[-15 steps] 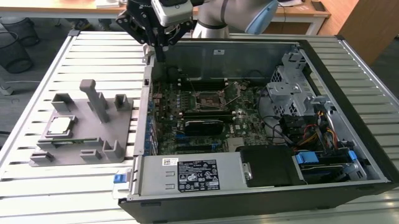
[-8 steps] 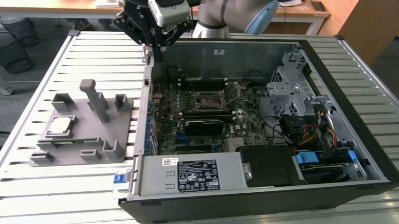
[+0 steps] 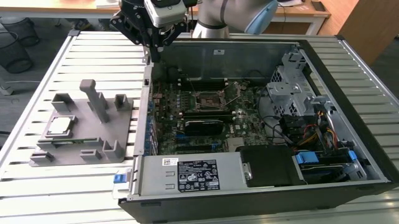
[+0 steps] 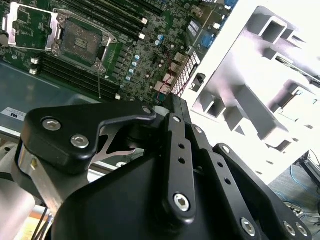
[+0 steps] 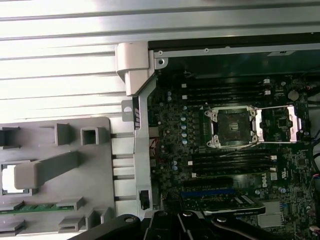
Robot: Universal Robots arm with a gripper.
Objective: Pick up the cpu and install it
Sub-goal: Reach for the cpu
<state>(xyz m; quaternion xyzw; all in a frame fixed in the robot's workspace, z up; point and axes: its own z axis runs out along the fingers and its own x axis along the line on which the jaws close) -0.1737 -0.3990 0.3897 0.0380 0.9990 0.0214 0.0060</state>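
Observation:
The cpu (image 3: 61, 125), a flat silvery square, lies in a recess of the grey fixture (image 3: 93, 149) at the exterior view's left. In the first wrist view a grey post partly covers the cpu (image 5: 9, 178). The empty socket (image 3: 209, 99) sits on the motherboard inside the open computer case, with its frame lifted; it also shows in both wrist views (image 5: 232, 127) (image 4: 80, 35). My gripper (image 3: 154, 46) hangs high over the case's left wall, well apart from both the cpu and the socket. Its fingers converge, shut, with nothing between them (image 4: 162, 107).
The case's metal walls (image 3: 147, 93) rise between the fixture and the motherboard. A power supply (image 3: 193, 175), drive cage (image 3: 293, 88) and cables (image 3: 311, 135) crowd the case's near and right sides. Upright posts (image 3: 93, 98) stand on the fixture. A slatted table (image 3: 100, 51) lies beneath.

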